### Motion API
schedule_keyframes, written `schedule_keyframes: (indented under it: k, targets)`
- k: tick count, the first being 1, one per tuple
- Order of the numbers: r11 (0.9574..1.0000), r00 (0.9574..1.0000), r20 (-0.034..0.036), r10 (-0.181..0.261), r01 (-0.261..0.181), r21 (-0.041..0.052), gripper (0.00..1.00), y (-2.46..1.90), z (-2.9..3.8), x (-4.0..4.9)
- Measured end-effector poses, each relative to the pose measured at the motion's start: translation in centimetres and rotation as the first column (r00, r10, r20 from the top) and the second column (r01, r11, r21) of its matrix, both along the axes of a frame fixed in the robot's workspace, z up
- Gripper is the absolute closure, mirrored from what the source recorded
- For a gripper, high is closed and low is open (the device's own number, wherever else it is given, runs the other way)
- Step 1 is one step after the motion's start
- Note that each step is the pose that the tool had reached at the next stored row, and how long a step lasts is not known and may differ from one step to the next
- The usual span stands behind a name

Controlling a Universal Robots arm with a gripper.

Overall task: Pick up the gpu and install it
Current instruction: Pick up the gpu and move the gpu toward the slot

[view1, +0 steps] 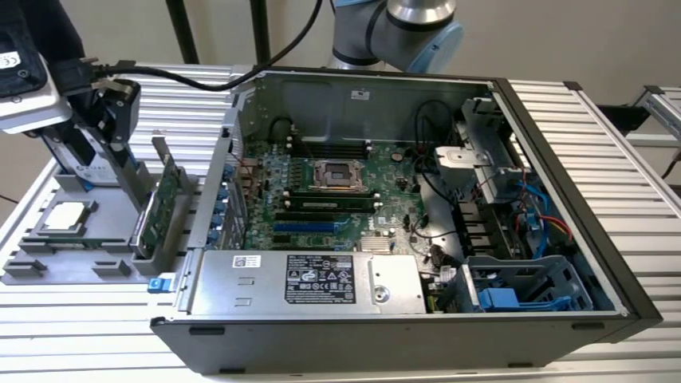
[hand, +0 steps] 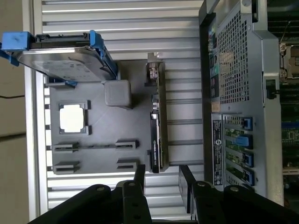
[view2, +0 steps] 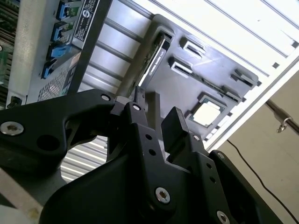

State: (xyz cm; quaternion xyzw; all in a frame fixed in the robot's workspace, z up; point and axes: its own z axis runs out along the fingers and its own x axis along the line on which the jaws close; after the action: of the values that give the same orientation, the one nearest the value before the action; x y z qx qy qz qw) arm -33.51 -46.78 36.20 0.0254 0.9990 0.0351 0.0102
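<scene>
Hidden and cropped
In first wrist view, can't see either gpu face, just its edge, nor most of the gripper.

The gpu has a green circuit-board face and a matt black edge; its holder is matt grey plastic. The hard drive is shiny bare metal with blue plastic tabs. The table is ribbed pale metal, and the gripper is matt black.

We've got an open PC case on the slatted table, hard drive and processor chip on the grey tray.
</scene>
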Motion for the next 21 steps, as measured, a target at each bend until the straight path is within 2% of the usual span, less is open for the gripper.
schedule_keyframes:
  k: [21]
  targets:
    - [1.0000,1.0000,0.0000,0.000,0.000,0.0000,1.00,0.00,-0.77,0.00]
